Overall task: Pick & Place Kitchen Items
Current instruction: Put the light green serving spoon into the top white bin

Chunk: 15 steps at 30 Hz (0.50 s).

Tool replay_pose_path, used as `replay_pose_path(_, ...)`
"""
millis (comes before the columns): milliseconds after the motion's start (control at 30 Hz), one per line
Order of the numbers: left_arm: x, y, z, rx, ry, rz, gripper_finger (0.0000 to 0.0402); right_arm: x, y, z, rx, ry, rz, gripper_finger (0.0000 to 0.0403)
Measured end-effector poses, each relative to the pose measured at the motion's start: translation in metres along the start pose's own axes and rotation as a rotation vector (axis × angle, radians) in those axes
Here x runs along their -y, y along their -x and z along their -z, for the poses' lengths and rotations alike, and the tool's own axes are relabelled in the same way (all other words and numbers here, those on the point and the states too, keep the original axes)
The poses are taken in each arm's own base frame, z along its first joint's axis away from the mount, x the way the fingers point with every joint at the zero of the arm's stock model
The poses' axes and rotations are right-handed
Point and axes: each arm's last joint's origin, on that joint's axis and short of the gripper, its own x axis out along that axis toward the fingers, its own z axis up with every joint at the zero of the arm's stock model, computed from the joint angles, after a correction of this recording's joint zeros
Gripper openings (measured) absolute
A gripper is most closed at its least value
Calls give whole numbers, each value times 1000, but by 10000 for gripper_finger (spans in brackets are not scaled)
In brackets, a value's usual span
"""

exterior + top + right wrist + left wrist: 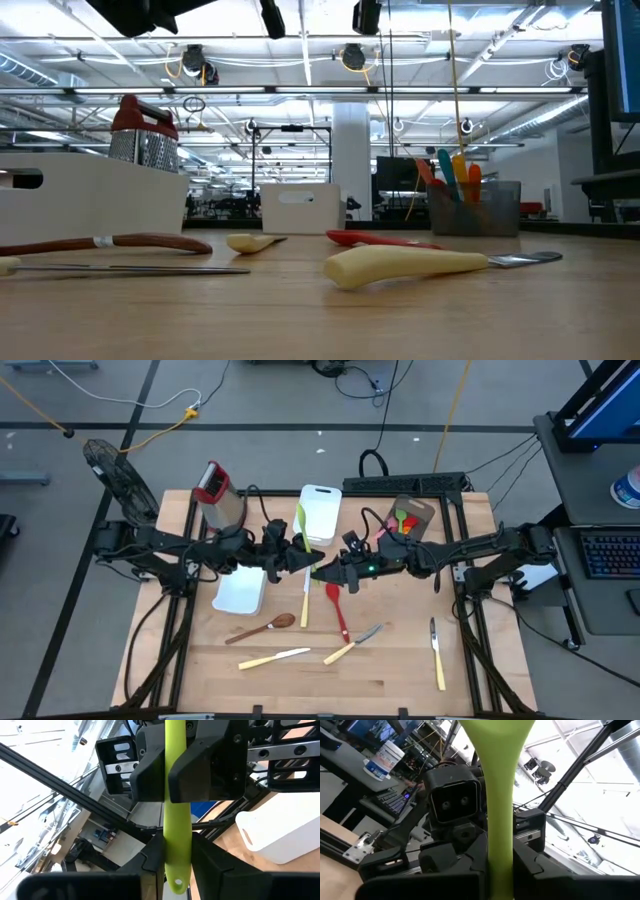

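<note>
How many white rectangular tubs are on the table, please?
2. The far tub stands at the table's far edge, near the middle. The near tub lies closer, on the left side below the left arm. The arms could hide a small part of the table.

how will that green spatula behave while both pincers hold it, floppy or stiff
The green spatula stays straight between the left pincer and right pincer, so its handle is probably fairly stiff. It looks smooth and glossy, so it might slip lengthwise. It is slim, so likely light; the wider blade end may flex more.
</note>
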Motion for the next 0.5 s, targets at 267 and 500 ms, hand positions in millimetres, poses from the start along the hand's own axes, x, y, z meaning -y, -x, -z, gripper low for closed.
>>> replay_pose_path(267, 0, 0, 0, -3, -7, 3, 33, 0, 0, 0, 1, 8, 7, 70)
replay_pose_path(500, -5, 1, 0, -27, -2, -23, 33, 1, 0, 1, 1, 3, 15, 128)
